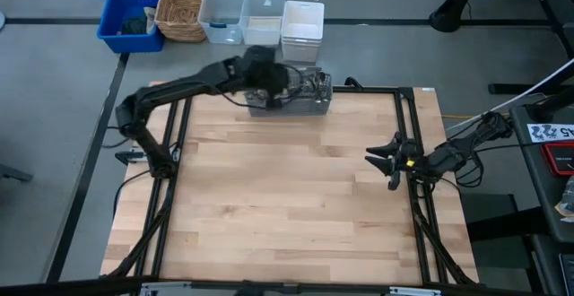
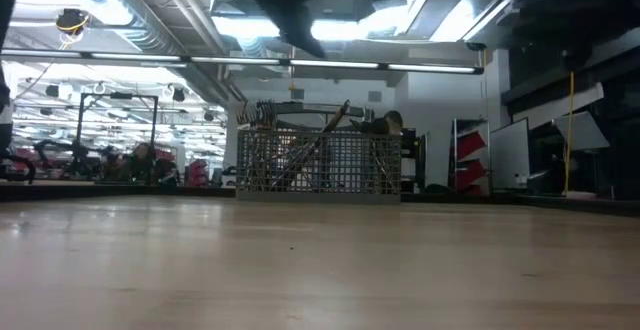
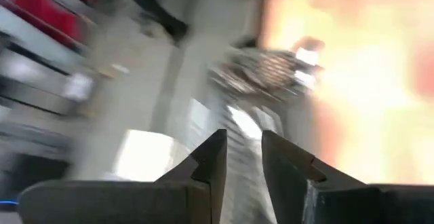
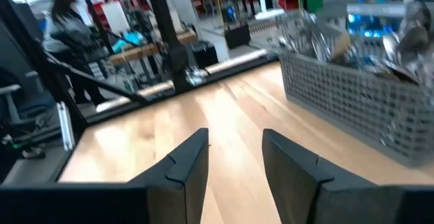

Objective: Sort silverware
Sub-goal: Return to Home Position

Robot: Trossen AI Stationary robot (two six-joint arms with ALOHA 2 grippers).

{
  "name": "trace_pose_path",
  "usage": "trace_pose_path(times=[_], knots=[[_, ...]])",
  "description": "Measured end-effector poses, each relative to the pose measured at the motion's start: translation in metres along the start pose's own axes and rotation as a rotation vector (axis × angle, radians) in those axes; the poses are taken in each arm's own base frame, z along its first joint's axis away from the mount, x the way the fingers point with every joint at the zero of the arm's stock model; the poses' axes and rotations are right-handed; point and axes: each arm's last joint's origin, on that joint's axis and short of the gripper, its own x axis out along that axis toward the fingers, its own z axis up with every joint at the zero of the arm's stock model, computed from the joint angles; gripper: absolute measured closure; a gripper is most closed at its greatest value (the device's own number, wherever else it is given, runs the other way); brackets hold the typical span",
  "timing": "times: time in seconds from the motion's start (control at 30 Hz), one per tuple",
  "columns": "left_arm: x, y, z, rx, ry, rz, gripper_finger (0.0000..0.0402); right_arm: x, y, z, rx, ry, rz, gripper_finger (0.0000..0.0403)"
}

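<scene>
A pale wooden table (image 1: 287,206) fills the overhead view, framed by dark rails along its left and right edges. Nearly all of its surface is bare, giving wide open room from the near edge to the far one.

At the middle of the far edge stands a grey mesh basket (image 1: 316,108). The silverware (image 4: 325,42) is gathered inside it, with handles and heads poking up above the rim at mixed angles. No piece lies loose on the wood.

The left arm reaches from its base at the table's left edge across the far left corner, and the left pincer (image 3: 241,142) hangs above the basket's left end. Its fingers sit a narrow gap apart and hold nothing.

The right arm is folded at the table's right edge, about halfway along. The right pincer (image 4: 234,139) points inward over the wood, well apart from the basket, fingers moderately spread and empty.

Beyond the far edge, on the floor, stands a row of containers: a blue bin (image 1: 109,22), a wicker basket (image 1: 179,11), clear tubs (image 1: 242,13) and a white tub (image 1: 302,20).
</scene>
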Motion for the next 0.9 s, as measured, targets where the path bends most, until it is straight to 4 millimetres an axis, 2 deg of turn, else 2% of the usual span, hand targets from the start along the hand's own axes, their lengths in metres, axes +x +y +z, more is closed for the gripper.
trace_pose_path(times=[0.23, 0.37, 0.53, 0.7, 0.9], knots=[[-0.054, -0.009, -0.031, -0.180, 0.010, -0.273, 0.0316, -0.006, -0.009, -0.008, 0.013, 0.062, -0.039, 0.0262], [-0.082, -0.023, -0.053, -0.254, -0.014, -0.301, 0.0316, -0.007, -0.011, -0.006, 0.014, 0.049, -0.052, 0.0262], [-0.111, -0.053, -0.091, -0.386, -0.064, -0.309, 0.0316, -0.007, -0.012, -0.008, -0.003, 0.049, -0.087, 0.0262], [-0.125, -0.085, -0.123, -0.527, -0.258, -0.301, 0.0315, -0.007, -0.013, -0.008, -0.007, 0.044, -0.104, 0.0262], [-0.128, -0.114, -0.157, -0.602, -0.446, -0.303, 0.0315, -0.007, -0.014, -0.010, -0.022, 0.058, -0.110, 0.0262]])
